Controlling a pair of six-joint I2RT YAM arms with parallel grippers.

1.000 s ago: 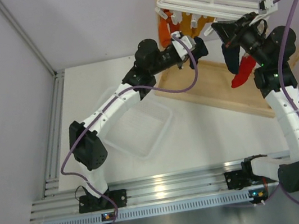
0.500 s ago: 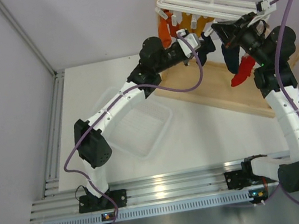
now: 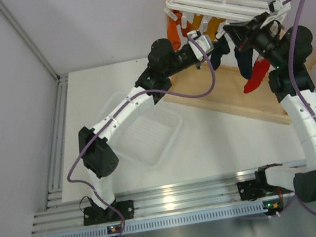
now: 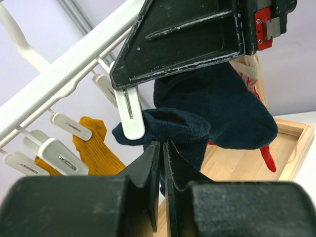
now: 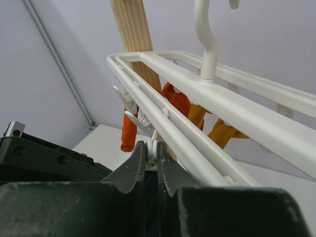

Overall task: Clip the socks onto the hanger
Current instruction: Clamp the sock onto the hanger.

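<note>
**Navy sock held against a hanger clip**

The white hanger hung by its hook from the top bar of the wooden rack, at the far right of the table. An orange sock and two yellow socks hung from clips on the hanger's left part, just behind the area where the two grippers met. A clear bin sat on the table under the left forearm, well apart from the hanger.

The navy sock hung below the hanger's right part. The red sock hung just behind and below it, above the rack's base board. How the red sock was attached could not be told.

The right arm rose steeply from its base, with the wrist turned leftward. The right gripper was clamped tight on the top of one dangling clip, beside the hanger rail.

The left arm stretched across the table and up to the right. The left gripper had its fingers closed to a thin slit on the folded edge of the navy sock. That edge lay against the clip's lower end. Whether the clip gripped the fabric could not be told.
</note>
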